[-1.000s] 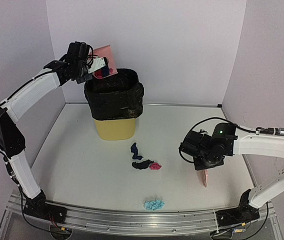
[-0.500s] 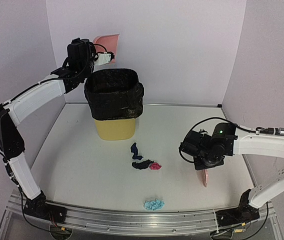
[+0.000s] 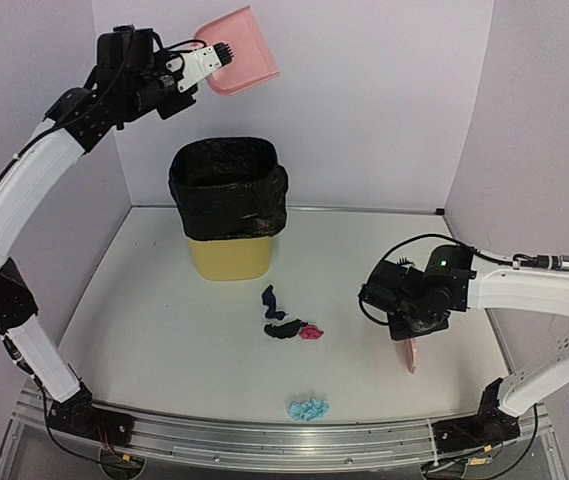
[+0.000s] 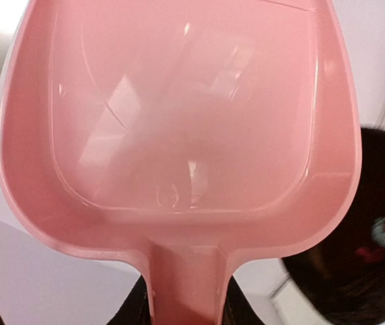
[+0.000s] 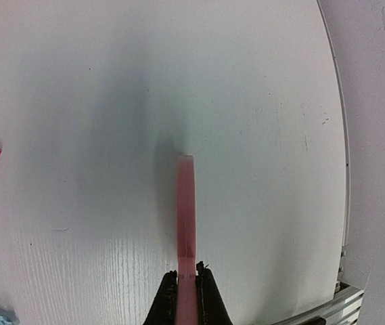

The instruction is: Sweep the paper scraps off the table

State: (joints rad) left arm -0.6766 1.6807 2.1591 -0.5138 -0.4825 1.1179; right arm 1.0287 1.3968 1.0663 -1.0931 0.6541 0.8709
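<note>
Arm (image 3: 34, 190) stretched high over the bin (image 3: 229, 190), left gripper (image 3: 220, 50) clamped on pink dustpan (image 3: 246, 62); right gripper (image 5: 186, 279) low, pinching pink brush (image 5: 186, 203).

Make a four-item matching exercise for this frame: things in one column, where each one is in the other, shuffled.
Things:
1. dustpan
2. bin
3. light blue scrap
4. brush

Places:
A. near the front rail
B. in the right pincer
C. held high in the left pincer
D. at the back of the table

Pairs: 1-C, 2-D, 3-A, 4-B.
</note>
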